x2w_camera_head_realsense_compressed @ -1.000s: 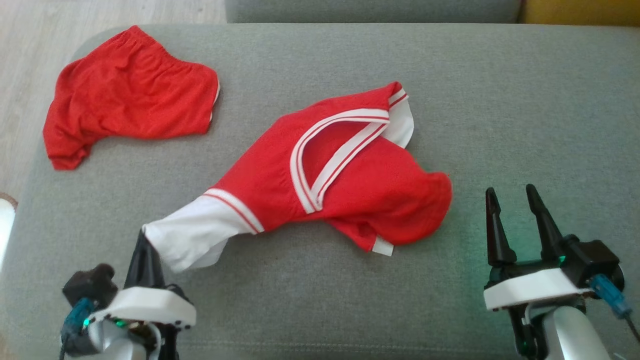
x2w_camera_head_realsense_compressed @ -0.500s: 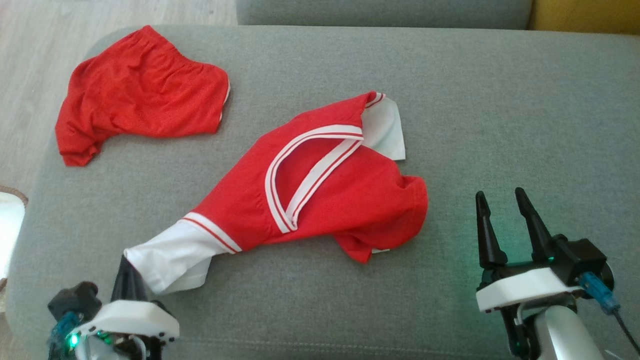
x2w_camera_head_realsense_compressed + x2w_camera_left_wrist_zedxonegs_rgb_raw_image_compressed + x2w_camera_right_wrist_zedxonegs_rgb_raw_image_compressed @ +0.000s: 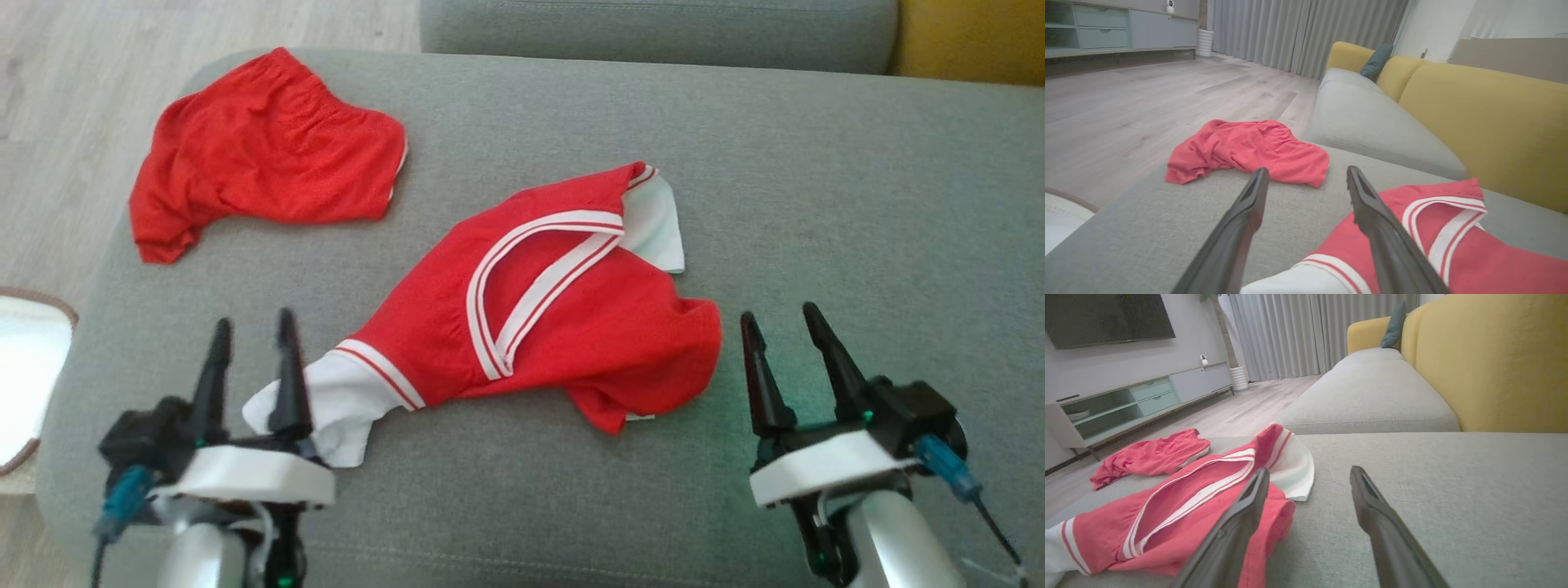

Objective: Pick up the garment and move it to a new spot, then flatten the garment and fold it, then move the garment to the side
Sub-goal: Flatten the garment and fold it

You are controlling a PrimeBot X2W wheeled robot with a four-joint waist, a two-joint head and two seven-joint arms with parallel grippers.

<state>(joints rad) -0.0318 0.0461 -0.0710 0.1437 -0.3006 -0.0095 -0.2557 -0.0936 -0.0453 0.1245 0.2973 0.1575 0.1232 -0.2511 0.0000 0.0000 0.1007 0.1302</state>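
The garment (image 3: 563, 327) is a red shirt with a white-striped V collar and white sleeves, lying crumpled in the middle of the grey cushion (image 3: 857, 204). My left gripper (image 3: 253, 318) stands open at its lower-left white sleeve (image 3: 343, 400); its right finger overlaps the sleeve's edge. In the left wrist view the garment (image 3: 1425, 241) lies to the right of the open left gripper (image 3: 1307, 170), with the sleeve low between the fingers. My right gripper (image 3: 779, 313) is open and empty just right of the shirt. The right wrist view shows the garment (image 3: 1167, 514) left of that gripper (image 3: 1310, 471).
Red shorts (image 3: 269, 163) lie at the cushion's far left corner, near its edge. Wooden floor (image 3: 82, 82) runs along the left. A round white thing with a brown rim (image 3: 24, 367) stands by the left side. A yellow sofa back (image 3: 971, 37) is at the far right.
My left gripper has opened and let go of the white sleeve, which now rests on the cushion. The head camera has shifted a little. The right gripper stays open.
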